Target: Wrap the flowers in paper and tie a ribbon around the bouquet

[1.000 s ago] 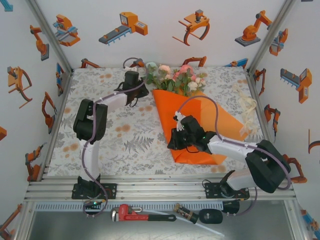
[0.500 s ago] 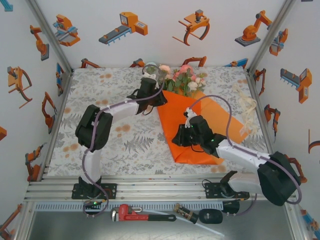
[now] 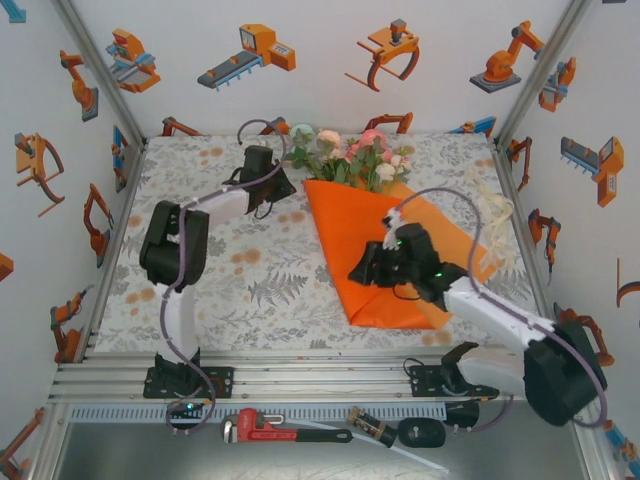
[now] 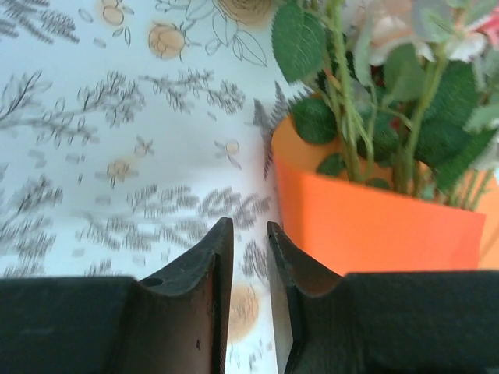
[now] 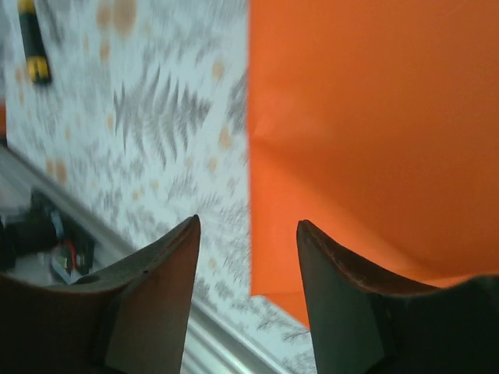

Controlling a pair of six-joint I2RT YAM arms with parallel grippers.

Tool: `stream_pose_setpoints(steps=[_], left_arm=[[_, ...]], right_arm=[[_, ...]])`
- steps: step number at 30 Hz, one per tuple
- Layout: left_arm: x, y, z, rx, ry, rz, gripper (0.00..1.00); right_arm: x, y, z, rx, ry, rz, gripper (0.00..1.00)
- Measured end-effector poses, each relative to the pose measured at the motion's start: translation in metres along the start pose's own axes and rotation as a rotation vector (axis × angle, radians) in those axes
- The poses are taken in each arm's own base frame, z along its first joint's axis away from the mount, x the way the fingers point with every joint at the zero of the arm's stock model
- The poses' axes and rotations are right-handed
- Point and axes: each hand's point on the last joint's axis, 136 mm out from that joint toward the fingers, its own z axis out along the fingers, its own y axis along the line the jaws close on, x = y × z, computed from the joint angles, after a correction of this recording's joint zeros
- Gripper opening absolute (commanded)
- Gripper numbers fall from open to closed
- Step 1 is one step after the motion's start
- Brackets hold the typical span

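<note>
Orange paper (image 3: 340,240) cone, flowers (image 3: 362,155) poking from its mouth

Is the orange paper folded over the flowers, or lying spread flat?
Folded. The paper lies wrapped over the flowers in a tapered shape, and only their tops stick out at its far end.

bare tablecloth (image 3: 262,282) left of bouquet (image 3: 350,230)

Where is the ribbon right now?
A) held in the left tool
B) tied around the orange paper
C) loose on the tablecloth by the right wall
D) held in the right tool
C: the ribbon lies bunched on the tablecloth near the right wall; nothing is tied round the paper.
</note>
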Motion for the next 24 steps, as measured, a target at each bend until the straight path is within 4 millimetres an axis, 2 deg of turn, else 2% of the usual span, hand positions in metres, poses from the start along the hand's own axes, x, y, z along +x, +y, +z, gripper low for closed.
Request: stream_pose_setpoints(steps=[2, 4, 5, 7, 8, 11, 14, 16, 20, 22, 24], left_arm=[[-0.003, -0.025, -0.028, 0.047, -0.020, 0.019, 0.31], [0.001, -0.063, -0.055, 0.118, -0.035, 0.060, 0.31], [0.009, -0.090, -0.070, 0.171, -0.035, 0.097, 0.31], [0.031, -0.134, -0.090, 0.265, -0.019, 0.169, 0.33], [0.047, -0.155, -0.099, 0.315, 0.002, 0.209, 0.34], [0.102, -0.198, -0.114, 0.433, 0.090, 0.327, 0.38], [0.147, -0.214, -0.116, 0.494, 0.163, 0.448, 0.41], [0.167, -0.214, -0.116, 0.516, 0.191, 0.519, 0.45], [0.199, -0.196, -0.113, 0.555, 0.236, 0.619, 0.57], [0.208, -0.186, -0.112, 0.558, 0.258, 0.655, 0.65], [0.210, -0.185, -0.113, 0.569, 0.257, 0.684, 0.74]], right_arm=[[-0.040, -0.028, -0.031, 0.105, -0.152, 0.060, 0.72], [-0.067, -0.063, -0.065, 0.235, -0.271, 0.134, 0.73], [-0.077, -0.087, -0.084, 0.317, -0.325, 0.189, 0.74], [-0.084, -0.135, -0.118, 0.472, -0.398, 0.308, 0.75], [-0.081, -0.160, -0.135, 0.551, -0.422, 0.380, 0.75], [-0.057, -0.215, -0.173, 0.738, -0.440, 0.568, 0.76], [-0.036, -0.242, -0.190, 0.837, -0.427, 0.670, 0.77], [-0.026, -0.251, -0.188, 0.861, -0.393, 0.699, 0.77], [0.001, -0.269, -0.167, 0.881, -0.266, 0.746, 0.74], [0.017, -0.277, -0.154, 0.876, -0.203, 0.779, 0.72], [0.030, -0.282, -0.142, 0.865, -0.150, 0.806, 0.71]])
